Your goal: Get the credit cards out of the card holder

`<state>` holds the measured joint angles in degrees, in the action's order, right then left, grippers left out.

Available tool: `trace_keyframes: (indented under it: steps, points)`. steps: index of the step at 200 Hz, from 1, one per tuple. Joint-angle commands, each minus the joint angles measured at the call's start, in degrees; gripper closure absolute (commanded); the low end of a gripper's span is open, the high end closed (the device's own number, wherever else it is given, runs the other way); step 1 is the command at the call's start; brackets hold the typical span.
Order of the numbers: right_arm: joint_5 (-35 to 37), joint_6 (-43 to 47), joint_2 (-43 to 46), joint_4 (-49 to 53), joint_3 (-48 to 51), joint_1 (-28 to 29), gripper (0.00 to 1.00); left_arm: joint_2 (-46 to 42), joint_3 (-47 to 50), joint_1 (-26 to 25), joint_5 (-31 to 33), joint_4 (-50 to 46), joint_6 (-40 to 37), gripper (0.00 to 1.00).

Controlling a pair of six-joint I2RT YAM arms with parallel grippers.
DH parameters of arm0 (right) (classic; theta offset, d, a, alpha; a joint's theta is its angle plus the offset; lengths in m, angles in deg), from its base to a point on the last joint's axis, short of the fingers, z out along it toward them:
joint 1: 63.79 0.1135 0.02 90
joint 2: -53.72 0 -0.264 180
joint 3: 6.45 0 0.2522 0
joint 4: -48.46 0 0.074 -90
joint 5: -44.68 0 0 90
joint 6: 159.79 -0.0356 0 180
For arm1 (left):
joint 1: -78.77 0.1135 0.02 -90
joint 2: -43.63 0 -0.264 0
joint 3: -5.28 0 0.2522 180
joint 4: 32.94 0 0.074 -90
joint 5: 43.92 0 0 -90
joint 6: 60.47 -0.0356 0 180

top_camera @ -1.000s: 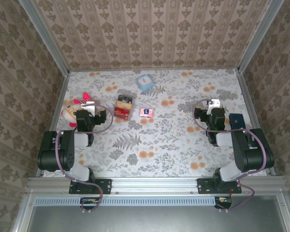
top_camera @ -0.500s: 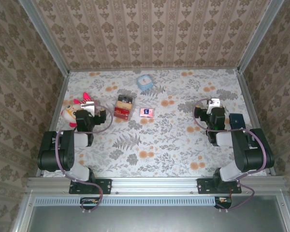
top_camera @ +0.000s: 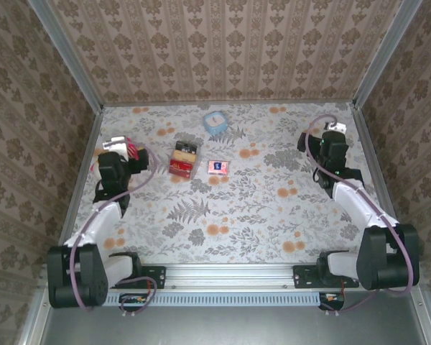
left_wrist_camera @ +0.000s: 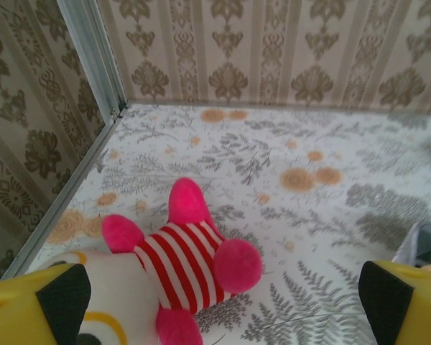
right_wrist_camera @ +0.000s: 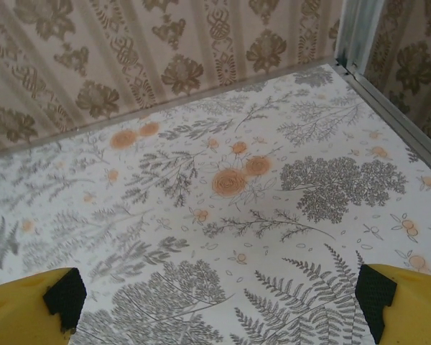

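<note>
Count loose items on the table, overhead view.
4: plush toy at left edge, red-and-tan box centre-left, small pink item right of it, light-blue item behind. The arms may hide others.

plush toy (left_wrist_camera: 181, 264) — soft fleecy cloth; table (left_wrist_camera: 309, 215) — matt printed covering.

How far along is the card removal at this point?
Nothing looks done: left gripper and right gripper are open and empty. In hand: just hovering, the left above the plush toy, the right above bare table near the far right corner. Left: opening the card holder and pulling out every card.
</note>
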<state>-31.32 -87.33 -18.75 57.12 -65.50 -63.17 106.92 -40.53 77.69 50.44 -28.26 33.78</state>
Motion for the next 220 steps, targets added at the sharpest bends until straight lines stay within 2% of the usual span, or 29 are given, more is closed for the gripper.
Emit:
trace_keyframes:
  steps: [1, 21, 35, 66, 128, 177, 220]
  points:
    - [1.0, -8.7, -1.3, 21.9, -4.7, -0.8, 0.00, -4.2, -5.0, -0.3, 0.8, -18.9, 8.4, 0.00]
    - [0.1, -10.8, -3.3, 28.9, -8.5, -2.6, 0.00, -5.7, -9.8, -0.3, 0.2, -28.8, 11.7, 0.00]
    - [-0.9, -12.8, -4.8, 31.4, -9.9, -5.1, 0.00, -5.6, -12.2, -0.3, 0.3, -32.3, 12.4, 0.00]
    - [-4.0, -16.0, -10.2, 33.3, -11.5, -11.7, 0.00, -5.9, -11.9, -0.1, -0.2, -31.4, 13.9, 0.00]
    - [-8.4, -14.4, -24.9, 35.6, -19.1, -21.8, 0.01, -4.1, -12.5, -0.1, -3.5, -31.1, 13.9, 0.00]
    - [-11.2, -12.5, -30.9, 37.9, -22.8, -24.5, 0.01, -4.0, -13.0, -0.1, -4.9, -31.4, 14.8, 0.00]
    - [-16.3, -11.2, -32.2, 39.0, -22.5, -22.8, 0.01, -2.9, -13.7, -0.3, -6.0, -31.9, 16.2, 0.00]
